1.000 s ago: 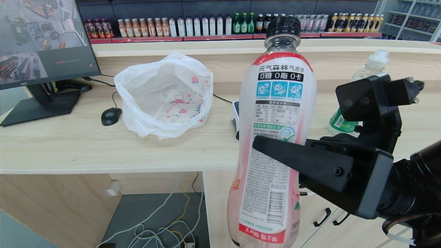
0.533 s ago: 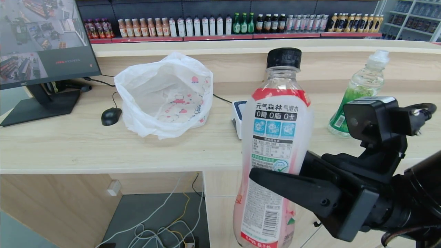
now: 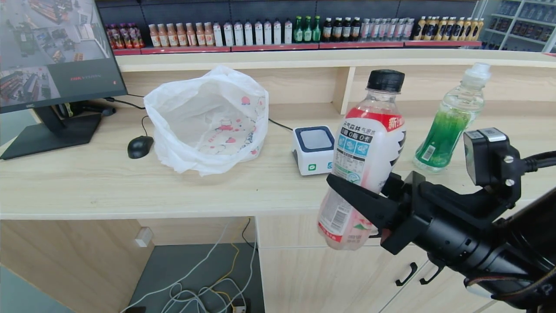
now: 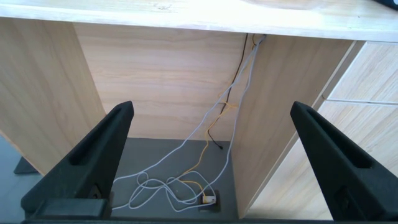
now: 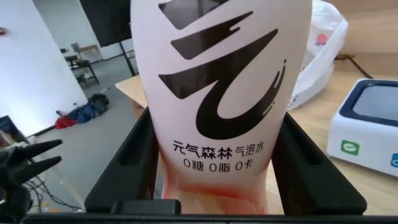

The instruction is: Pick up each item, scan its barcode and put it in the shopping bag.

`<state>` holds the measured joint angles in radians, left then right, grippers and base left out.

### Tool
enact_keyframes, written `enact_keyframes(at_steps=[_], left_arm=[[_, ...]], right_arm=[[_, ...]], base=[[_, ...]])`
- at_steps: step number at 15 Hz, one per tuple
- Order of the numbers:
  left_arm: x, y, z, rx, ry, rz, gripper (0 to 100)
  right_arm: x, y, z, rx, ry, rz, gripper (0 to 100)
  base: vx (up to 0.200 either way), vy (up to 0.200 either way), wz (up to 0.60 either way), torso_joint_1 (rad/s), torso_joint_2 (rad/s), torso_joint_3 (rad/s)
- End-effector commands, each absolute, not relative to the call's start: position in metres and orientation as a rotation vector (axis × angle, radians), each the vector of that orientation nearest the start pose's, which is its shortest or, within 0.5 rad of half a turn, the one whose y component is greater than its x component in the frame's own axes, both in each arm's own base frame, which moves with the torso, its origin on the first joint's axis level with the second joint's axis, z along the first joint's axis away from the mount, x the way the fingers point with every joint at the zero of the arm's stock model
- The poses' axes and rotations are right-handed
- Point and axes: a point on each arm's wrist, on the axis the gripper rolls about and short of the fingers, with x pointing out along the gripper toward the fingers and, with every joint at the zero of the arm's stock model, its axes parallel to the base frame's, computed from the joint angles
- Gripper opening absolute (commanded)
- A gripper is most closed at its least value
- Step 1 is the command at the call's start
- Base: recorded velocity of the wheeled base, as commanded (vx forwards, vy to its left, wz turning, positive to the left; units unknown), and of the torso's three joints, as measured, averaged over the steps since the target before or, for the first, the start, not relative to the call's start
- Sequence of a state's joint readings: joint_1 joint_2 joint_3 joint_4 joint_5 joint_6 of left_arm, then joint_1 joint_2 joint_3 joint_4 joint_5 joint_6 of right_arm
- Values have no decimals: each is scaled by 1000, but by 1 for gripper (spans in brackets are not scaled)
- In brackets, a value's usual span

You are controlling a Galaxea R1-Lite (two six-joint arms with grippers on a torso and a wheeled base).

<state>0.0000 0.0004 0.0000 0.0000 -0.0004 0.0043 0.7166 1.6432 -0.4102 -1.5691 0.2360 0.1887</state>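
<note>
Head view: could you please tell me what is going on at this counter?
The right end effector holds the pink bottle tilted before the counter, near the scanner. The shopping bag stands open and looks empty; a green bottle stands on the counter. The left end effector hangs open just above counter level.

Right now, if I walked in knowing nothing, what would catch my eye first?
A pink bottle tilted in the air in front of the counter, clamped in the right gripper. Behind it on the counter sit a small white scanner, an open white bag to its left, and a green bottle to the right.
</note>
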Motion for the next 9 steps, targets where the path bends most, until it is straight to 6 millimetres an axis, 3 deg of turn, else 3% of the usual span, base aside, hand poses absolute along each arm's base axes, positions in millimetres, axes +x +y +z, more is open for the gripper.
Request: enact_keyframes(at_steps=[1, 3, 9], left_arm=[[-23, 0, 75, 5, 0, 0, 100], [-23, 0, 75, 5, 0, 0, 100], [-23, 0, 75, 5, 0, 0, 100]], right_arm=[[185, 167, 190, 224, -257, 936, 0], [186, 166, 189, 191, -272, 903, 0], [205, 163, 197, 125, -343, 577, 0]], base=[[0, 0, 0, 0, 0, 0], [0, 0, 0, 0, 0, 0], [0, 0, 0, 0, 0, 0]])
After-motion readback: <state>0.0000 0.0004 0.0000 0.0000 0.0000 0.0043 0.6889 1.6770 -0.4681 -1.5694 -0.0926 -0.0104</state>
